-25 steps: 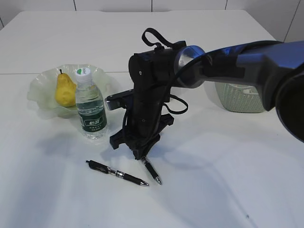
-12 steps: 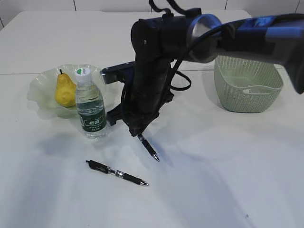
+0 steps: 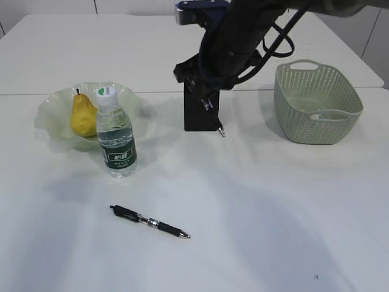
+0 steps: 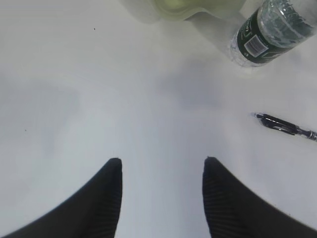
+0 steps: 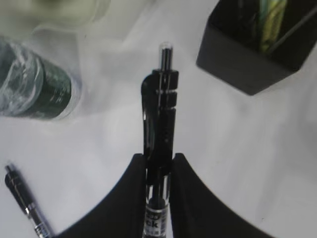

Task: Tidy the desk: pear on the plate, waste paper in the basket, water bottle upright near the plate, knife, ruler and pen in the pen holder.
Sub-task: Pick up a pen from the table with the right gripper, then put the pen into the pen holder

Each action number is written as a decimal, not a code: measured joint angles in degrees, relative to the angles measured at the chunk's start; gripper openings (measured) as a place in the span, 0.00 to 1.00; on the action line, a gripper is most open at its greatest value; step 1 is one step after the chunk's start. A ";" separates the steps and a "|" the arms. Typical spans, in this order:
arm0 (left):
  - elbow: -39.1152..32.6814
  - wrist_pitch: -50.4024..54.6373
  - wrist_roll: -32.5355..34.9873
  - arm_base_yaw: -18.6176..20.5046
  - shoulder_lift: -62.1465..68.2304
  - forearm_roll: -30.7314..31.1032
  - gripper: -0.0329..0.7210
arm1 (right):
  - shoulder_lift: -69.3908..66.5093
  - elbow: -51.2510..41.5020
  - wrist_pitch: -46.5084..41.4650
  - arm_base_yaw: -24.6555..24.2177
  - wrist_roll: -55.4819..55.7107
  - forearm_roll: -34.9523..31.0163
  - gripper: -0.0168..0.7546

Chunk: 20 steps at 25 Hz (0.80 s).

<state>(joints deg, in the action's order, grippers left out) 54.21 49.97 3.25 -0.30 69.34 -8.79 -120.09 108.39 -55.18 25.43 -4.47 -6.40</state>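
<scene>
1. The right gripper (image 5: 158, 171), fingers pinching a black click pen (image 5: 159, 129), has risen from low over the white desk (image 3: 273, 213) and swung back to the matte black square pen holder (image 3: 200, 112).
2. The pen tip hangs beside the holder's front right corner, not yet inside; insertion is judged the step in hand.
3. A second black pen (image 3: 150, 221) lies on the desk in front, evidently next.
4. The left gripper (image 4: 161, 198) hovers over bare desk, fingers spread, holding nothing.
5. The yellow pear (image 3: 82, 115) sits on the ruffled pale green glass plate (image 3: 51, 125); the clear green-labelled water bottle (image 3: 115, 137) stands upright just beside it.
6. The sage green perforated basket (image 3: 316, 103) stands right; contents unclear.
</scene>
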 joint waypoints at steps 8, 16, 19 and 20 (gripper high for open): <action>0.00 0.13 0.00 0.00 0.00 0.00 0.54 | 0.13 0.48 11.61 -2.79 -0.65 -0.23 0.13; 0.00 0.13 0.00 0.00 0.00 0.00 0.54 | -0.40 0.48 27.39 -2.79 -0.74 -0.23 0.13; 0.00 0.23 0.00 0.00 0.00 0.00 0.54 | -1.68 0.48 32.53 -2.79 -0.87 0.00 0.13; 0.00 0.23 0.00 0.00 0.00 0.00 0.54 | -2.25 0.48 33.98 -2.79 -0.87 0.00 0.13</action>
<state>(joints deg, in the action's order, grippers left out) 54.21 50.20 3.25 -0.30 69.34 -8.79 -122.34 108.87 -21.20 22.64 -5.33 -6.40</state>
